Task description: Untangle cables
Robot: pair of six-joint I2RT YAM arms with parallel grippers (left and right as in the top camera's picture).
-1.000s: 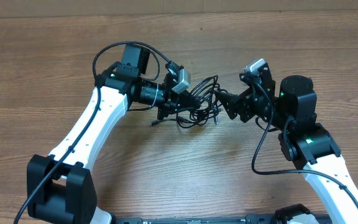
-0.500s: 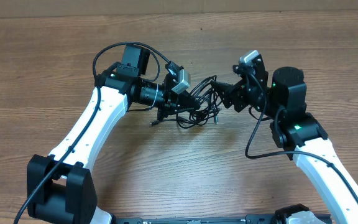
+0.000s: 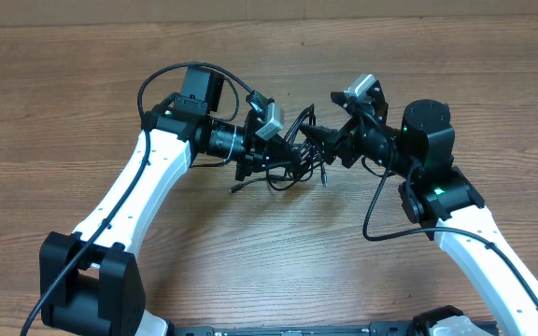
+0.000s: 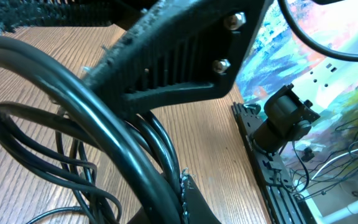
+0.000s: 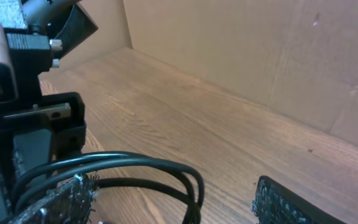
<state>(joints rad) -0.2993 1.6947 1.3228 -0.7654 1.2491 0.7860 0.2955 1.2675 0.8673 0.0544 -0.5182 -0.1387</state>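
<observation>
The cables (image 3: 295, 161) are a bunch of thin black loops held above the wooden table between the two arms. My left gripper (image 3: 261, 161) is shut on the left side of the bunch; in the left wrist view thick-looking black strands (image 4: 114, 140) are pinched at its jaws (image 4: 180, 190). My right gripper (image 3: 318, 137) is open at the bunch's upper right edge. In the right wrist view, cable loops (image 5: 166, 167) lie between its spread fingers (image 5: 174, 200), and they touch the left pad. A small plug tip (image 3: 235, 188) hangs in the air at lower left.
The wooden table (image 3: 278, 252) extends all round. The right arm's own thicker wire (image 3: 374, 210) hangs in a loop below its wrist. A cardboard wall (image 5: 260, 43) stands at the back.
My right gripper has moved left and slightly up, from beside the bunch to its upper loops. The left gripper and its hold have stayed put.
</observation>
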